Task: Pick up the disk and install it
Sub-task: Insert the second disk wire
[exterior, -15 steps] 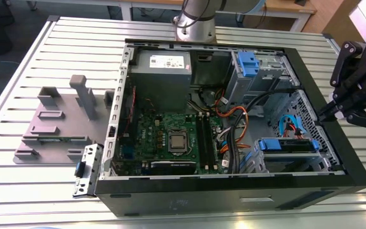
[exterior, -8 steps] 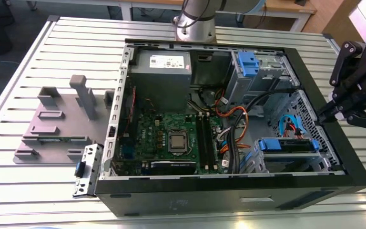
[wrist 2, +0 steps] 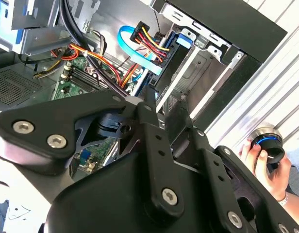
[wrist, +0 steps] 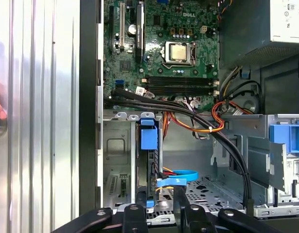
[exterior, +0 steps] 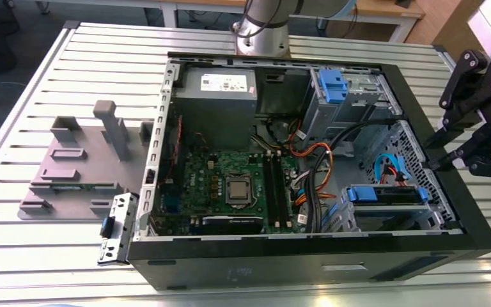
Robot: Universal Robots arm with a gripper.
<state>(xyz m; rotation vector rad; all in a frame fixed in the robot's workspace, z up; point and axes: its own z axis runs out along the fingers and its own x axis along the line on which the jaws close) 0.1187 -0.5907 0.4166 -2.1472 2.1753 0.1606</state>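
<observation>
Pincer (exterior: 454, 160) hangs released and empty, its two fingers apart with nothing between them. It sits above the case (exterior: 314, 252), over the drive cage by the wall at the exterior view's right.

What matters is how the disk (exterior: 388, 195) lies from it. The disk is inward from that wall and lower down, standing on edge in the drive cage (wrist: 118, 145) at the case's near corner on the exterior view's right. Its blue tab faces up. Its long axis runs from the pincer's side towards the motherboard (exterior: 228, 185), roughly parallel to the case's near wall.

In the first wrist view the disk's (wrist: 150, 170) thin upper edge lines up almost with the gap between the fingers of the pincer (wrist: 159, 211), so the jaws stand either side of that axis. A blue ribbon cable (wrist: 181, 175) curls just beside the disk's end nearest the pincer.

By its upright seat in the cage the disk looks already slotted in. Whether it is fully home I cannot tell.
</observation>
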